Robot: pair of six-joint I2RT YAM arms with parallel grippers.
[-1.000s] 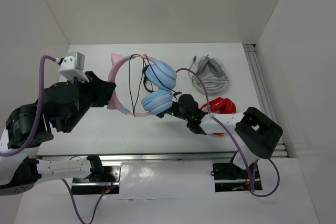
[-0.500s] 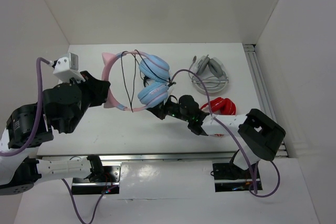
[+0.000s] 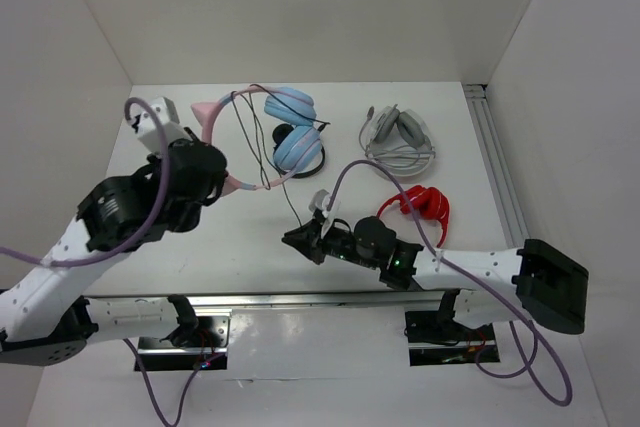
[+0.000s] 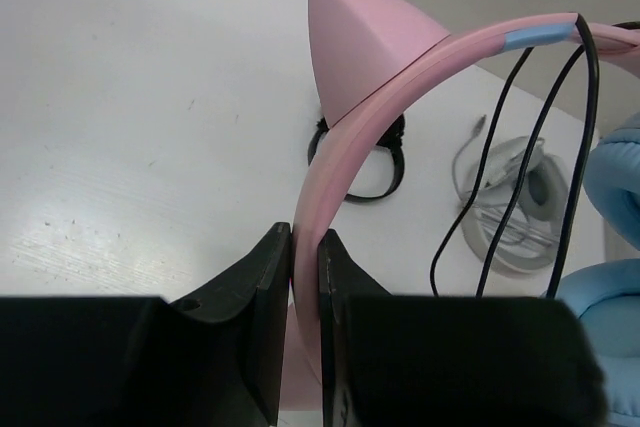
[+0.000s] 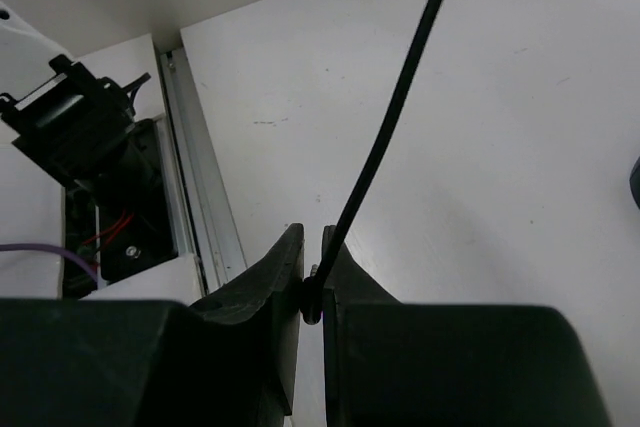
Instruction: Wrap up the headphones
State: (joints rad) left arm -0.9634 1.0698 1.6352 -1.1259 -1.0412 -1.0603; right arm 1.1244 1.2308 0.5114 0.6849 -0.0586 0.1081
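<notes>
— Where are the headphones (image 3: pixel 298 150)?

— From the top view they sit toward 11 o'clock of the table (image 3: pixel 200 237). The left gripper (image 3: pixel 230 185) has them by the pink headband (image 4: pixel 345 147). On the left wrist camera its jaws (image 4: pixel 305 247) are pressed onto the band from both sides. The band rises from between them toward 1 o'clock, past a cat ear.

— And the ear cups?

— The blue ear cups (image 3: pixel 290 105) hang at 3 o'clock of that gripper. They do not touch the table.

— The cable?

— The thin black cable (image 3: pixel 287 205) loops over the band, then runs toward 5 o'clock to the right gripper (image 3: pixel 298 242). The right wrist camera shows those jaws (image 5: pixel 312 247) pinching the cable (image 5: pixel 395 107), which leaves them taut toward 1 o'clock.

— Anything nearby?

— A grey pair (image 3: pixel 398 139) lies at 3 o'clock of the cups. A red pair (image 3: pixel 420 205) lies at 4 o'clock, and a small black pair (image 4: pixel 360 162) lies on the table behind the band.
</notes>
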